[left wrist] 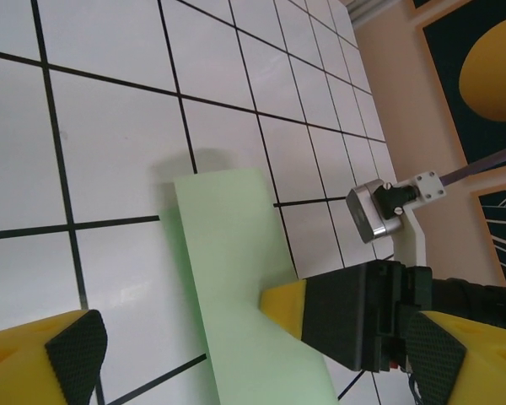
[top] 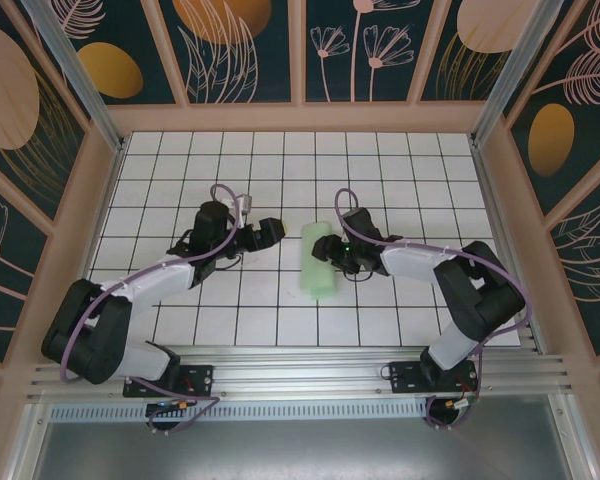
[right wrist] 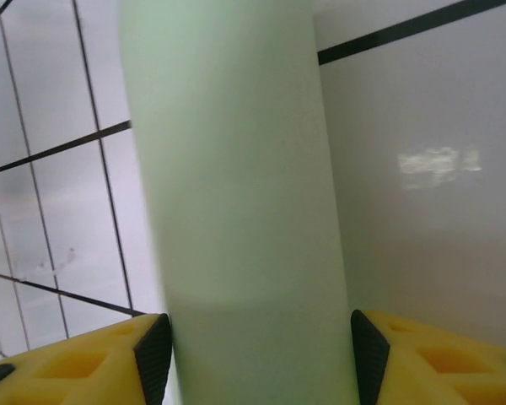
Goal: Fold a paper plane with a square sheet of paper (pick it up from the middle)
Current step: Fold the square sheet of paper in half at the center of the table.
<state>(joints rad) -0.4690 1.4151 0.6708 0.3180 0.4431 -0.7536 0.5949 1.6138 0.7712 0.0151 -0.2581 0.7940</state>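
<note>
On glossy tiles lies smooth, folded green paper.

LAYOUT | sheet of paper lies on the table, between the two arms | right claw: sheet sits between its two fingers and runs forward, away from the claw | left claw: sheet lies just to its right, apart from it | right claw stands at the sheet's right edge
</note>
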